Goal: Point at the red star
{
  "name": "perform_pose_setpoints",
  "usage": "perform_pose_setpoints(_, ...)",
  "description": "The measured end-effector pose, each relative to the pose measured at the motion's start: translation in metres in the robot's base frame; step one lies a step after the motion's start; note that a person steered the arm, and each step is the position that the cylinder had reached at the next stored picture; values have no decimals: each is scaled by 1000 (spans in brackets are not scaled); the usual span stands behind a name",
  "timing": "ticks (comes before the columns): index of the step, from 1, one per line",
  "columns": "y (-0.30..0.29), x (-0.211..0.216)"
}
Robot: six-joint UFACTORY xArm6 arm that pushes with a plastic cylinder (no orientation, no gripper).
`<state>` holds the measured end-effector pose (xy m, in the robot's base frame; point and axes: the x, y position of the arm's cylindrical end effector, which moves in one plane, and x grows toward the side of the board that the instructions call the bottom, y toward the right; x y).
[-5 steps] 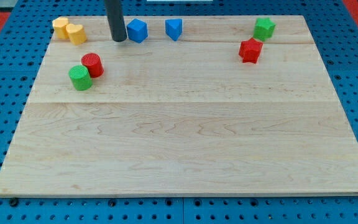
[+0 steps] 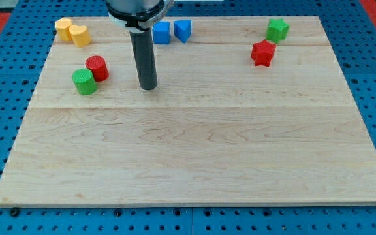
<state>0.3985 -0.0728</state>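
My tip (image 2: 148,87) is set on the pale wooden board (image 2: 194,150), just to the right of the red cylinder block (image 2: 97,68) and the green cylinder block (image 2: 83,82) — no jaws are fitted, only a straight dark rod. The red star-shaped block (image 2: 263,53) is found well apart, toward the view's upper right, just below the green star-shaped block (image 2: 277,29). Behind the rod, two blue blocks (image 2: 173,31) are seen close together, and a yellow block pair (image 2: 72,31) lies at the top left.

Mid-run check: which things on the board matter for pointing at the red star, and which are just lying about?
Job:
red star
my tip, well to its left

Lying about:
green star
two blue blocks
red cylinder
green cylinder
two yellow blocks
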Motion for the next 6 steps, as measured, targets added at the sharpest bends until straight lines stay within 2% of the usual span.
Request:
perform_pose_setpoints(1,77,4)
perform_pose_setpoints(3,144,3)
perform_pose_setpoints(5,184,3)
perform_pose_setpoints(6,232,-5)
